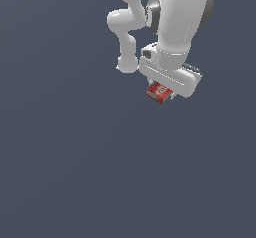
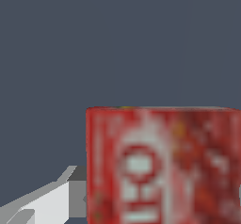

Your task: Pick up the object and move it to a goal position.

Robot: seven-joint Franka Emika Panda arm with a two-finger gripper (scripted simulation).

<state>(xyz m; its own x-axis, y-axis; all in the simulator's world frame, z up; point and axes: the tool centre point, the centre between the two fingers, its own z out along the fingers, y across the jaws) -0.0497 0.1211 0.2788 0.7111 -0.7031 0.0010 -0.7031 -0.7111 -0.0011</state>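
Observation:
The object (image 1: 159, 91) is a small flat red box with white label markings, seen just under the white hand of the arm in the exterior view. My gripper (image 1: 161, 95) is shut on the object, whose red edge pokes out below the hand. In the wrist view the object (image 2: 162, 166) fills much of the picture close up, its white markings blurred. One light grey fingertip (image 2: 56, 197) shows against the box's side; the other finger is hidden behind the box.
The white arm (image 1: 175, 22) reaches down from the upper part of the exterior view. Around it lies a plain dark grey-blue surface (image 1: 75, 157) with no other objects showing.

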